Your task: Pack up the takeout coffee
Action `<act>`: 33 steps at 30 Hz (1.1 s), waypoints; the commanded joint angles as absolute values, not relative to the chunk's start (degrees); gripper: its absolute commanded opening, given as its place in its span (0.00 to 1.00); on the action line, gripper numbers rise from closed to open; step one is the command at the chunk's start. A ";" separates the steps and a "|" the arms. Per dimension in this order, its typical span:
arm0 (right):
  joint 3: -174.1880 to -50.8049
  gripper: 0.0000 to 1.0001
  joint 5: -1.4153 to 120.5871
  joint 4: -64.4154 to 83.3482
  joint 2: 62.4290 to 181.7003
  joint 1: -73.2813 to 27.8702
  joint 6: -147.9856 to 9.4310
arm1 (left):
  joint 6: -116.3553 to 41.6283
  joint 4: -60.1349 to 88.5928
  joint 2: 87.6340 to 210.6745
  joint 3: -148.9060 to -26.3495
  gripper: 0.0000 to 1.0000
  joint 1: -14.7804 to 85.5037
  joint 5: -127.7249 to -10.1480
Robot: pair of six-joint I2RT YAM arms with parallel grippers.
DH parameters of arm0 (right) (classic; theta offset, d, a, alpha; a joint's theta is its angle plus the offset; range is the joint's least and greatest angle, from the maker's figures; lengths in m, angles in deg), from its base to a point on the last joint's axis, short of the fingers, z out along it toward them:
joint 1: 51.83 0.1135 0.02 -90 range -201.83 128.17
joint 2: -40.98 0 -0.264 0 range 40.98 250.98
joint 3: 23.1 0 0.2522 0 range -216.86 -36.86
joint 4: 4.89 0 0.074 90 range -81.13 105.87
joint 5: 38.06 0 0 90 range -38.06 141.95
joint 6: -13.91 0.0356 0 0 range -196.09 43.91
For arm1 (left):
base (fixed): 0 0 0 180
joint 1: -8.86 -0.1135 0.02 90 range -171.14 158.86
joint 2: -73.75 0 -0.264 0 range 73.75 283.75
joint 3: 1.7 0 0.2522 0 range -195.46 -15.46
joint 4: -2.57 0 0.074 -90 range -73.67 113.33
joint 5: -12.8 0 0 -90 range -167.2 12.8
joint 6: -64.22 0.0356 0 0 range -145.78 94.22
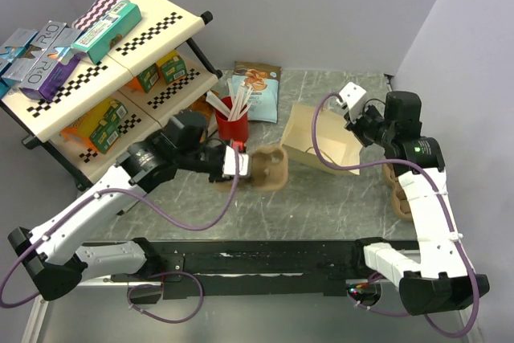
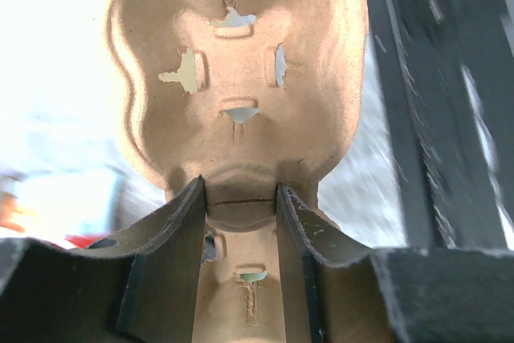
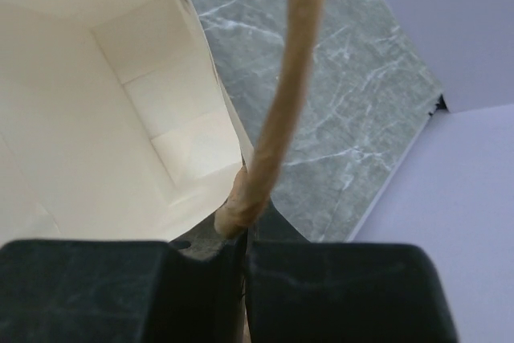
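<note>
Cardboard cup carrier (image 1: 273, 168) clamped in left gripper (image 2: 241, 202), near paper bag (image 1: 309, 130).

Both arms reach forward: left end effector (image 2: 239, 198) clamps cup carrier (image 2: 233, 54); right end effector (image 3: 243, 234) pinches bag handle (image 3: 281, 102).

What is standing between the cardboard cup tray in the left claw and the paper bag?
Nothing visible. Only table lies between the cup tray, gripped by the left claw, and the bag. The red cup stands behind the tray, off that line, and the right claw pinches the bag's handle.
</note>
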State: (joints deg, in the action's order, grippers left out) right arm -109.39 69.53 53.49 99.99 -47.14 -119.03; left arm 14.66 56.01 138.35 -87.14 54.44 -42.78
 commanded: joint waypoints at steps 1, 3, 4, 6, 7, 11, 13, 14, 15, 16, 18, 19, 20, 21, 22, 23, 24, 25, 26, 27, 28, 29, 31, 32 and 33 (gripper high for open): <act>-108.23 0.00 72.33 55.36 98.64 -46.03 -118.19 | 7.81 42.29 138.35 -93.32 0.01 53.60 -39.67; -107.79 0.00 72.86 55.89 97.94 -45.59 -117.32 | 2.03 32.37 138.44 -93.68 0.01 53.60 -39.58; -107.62 0.00 73.56 56.15 97.76 -45.51 -117.14 | 0.25 29.02 138.61 -93.16 0.01 53.60 -39.06; -107.53 0.00 74.35 56.77 97.32 -45.33 -116.26 | -3.97 19.52 139.22 -92.54 0.01 53.69 -38.62; -107.53 0.00 74.79 57.21 97.23 -45.33 -115.91 | -5.03 17.32 140.10 -92.10 0.01 53.69 -37.57; -107.79 0.00 77.69 58.70 97.15 -45.33 -114.94 | -7.68 4.93 142.21 -88.77 0.01 53.77 -35.45; -107.96 0.00 78.05 58.97 97.15 -45.24 -114.42 | -7.59 0.35 143.79 -87.62 0.01 53.95 -34.66; -108.14 0.00 78.05 58.97 97.41 -45.24 -113.72 | -8.11 -0.53 144.32 -87.53 0.01 53.95 -33.35; -108.23 0.00 78.14 59.06 97.50 -45.24 -113.54 | -8.64 -2.28 144.93 -87.62 0.01 54.04 -32.47; -108.49 0.00 78.05 58.80 97.67 -45.15 -113.27 | -9.34 -3.08 145.90 -87.70 0.01 54.21 -31.94; -108.76 0.00 77.52 58.36 97.94 -45.24 -112.04 | -11.63 -5.19 146.61 -87.62 0.01 55.09 -31.06; -109.02 0.00 77.43 58.18 98.11 -45.24 -111.43 | -11.89 -7.03 146.78 -87.01 0.01 55.53 -31.06; -109.11 0.00 77.35 58.26 98.29 -45.24 -111.08 | -11.98 -7.66 146.87 -86.65 0.01 56.05 -30.97; -109.20 0.00 77.35 58.09 98.20 -45.24 -110.81 | -12.07 -8.18 147.05 -86.39 0.01 56.93 -30.97; -109.20 0.00 77.35 58.00 98.20 -45.24 -110.37 | -12.25 -9.75 147.14 -85.52 0.01 57.37 -30.97; -109.20 0.00 77.43 58.26 98.20 -45.24 -110.20 | -13.21 -10.55 147.14 -85.07 0.01 57.55 -31.05; -109.28 0.00 77.61 58.35 98.29 -45.33 -110.11 | -13.65 -11.52 147.22 -84.63 0.01 57.99 -30.97; -109.37 0.00 78.04 58.53 98.29 -45.33 -110.02 | -14.09 -12.31 147.22 -83.50 0.01 58.17 -30.88; -109.55 0.00 78.31 59.31 98.55 -45.33 -110.19 | -14.53 -13.97 147.22 -82.96 0.01 58.34 -30.97; -109.72 0.00 78.66 59.76 98.73 -45.33 -110.37 | -14.36 -14.42 147.40 -82.61 0.01 58.69 -30.88; -110.51 0.00 78.75 60.46 98.90 -45.33 -110.54 | -14.18 -14.95 147.66 -82.00 0.01 59.04 -30.79; -110.95 0.00 79.01 61.42 99.51 -45.24 -110.46 | -13.57 -15.83 147.75 -81.73 0.01 59.40 -30.62; -112.44 0.00 79.63 62.74 100.48 -45.24 -110.81 | -12.96 -16.71 148.36 -81.03 0.01 59.75 -30.70; -112.97 0.00 79.98 63.27 100.83 -45.33 -110.72 | -12.78 -17.58 148.63 -80.85 0.01 59.84 -30.70; -113.85 0.00 80.07 63.88 101.10 -45.33 -110.55 | -12.69 -18.03 148.80 -80.15 0.01 59.84 -30.62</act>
State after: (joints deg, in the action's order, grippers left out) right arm -109.77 77.66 60.57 99.90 -45.68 -111.71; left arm -12.81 -11.17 147.92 -81.17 59.19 -32.16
